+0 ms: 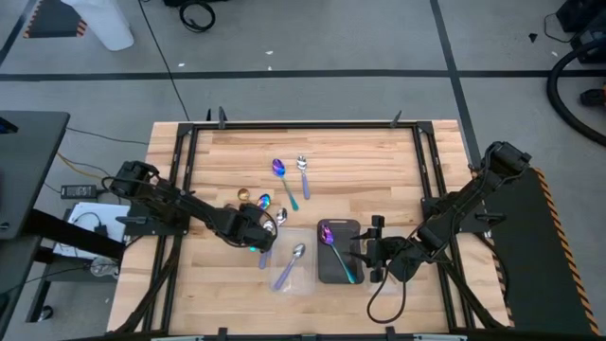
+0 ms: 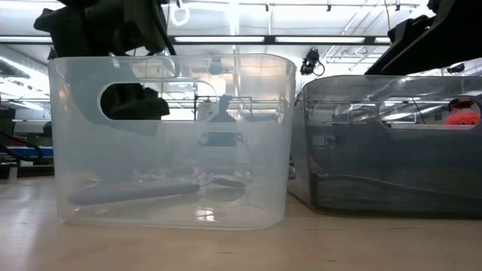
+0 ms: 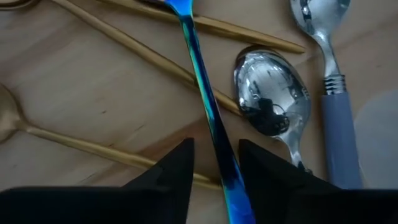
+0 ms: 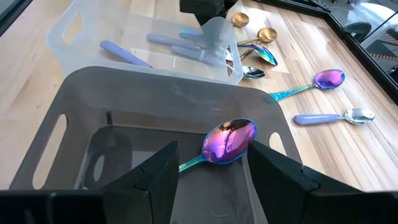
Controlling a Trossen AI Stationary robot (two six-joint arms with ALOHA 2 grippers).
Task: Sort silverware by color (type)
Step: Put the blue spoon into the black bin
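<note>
My left gripper point(image 1: 258, 237) point(image 3: 216, 146) points down over a heap of spoons at the table's middle left. It is open, with one finger on each side of the teal-blue handle point(image 3: 208, 106) of an iridescent spoon; whether a finger touches it I cannot tell. Beside that handle lie gold spoons point(image 3: 124, 43), a silver spoon bowl point(image 3: 270, 90) and a lilac-handled silver spoon point(image 3: 339, 112). My right gripper point(image 1: 376, 251) point(image 4: 212, 146) stands open at the dark tray point(image 1: 322, 275). In that tray an iridescent spoon point(image 4: 229, 140) leans its bowl on the wall.
A clear tray point(image 1: 301, 277) point(image 2: 169, 139) next to the dark tray point(image 2: 392, 143) holds a lilac-handled silver spoon point(image 4: 124, 55). Farther back on the wood lie an iridescent spoon point(image 1: 281, 175) and a lilac-handled silver spoon point(image 1: 303, 170). Black rails point(image 1: 284, 125) frame the table.
</note>
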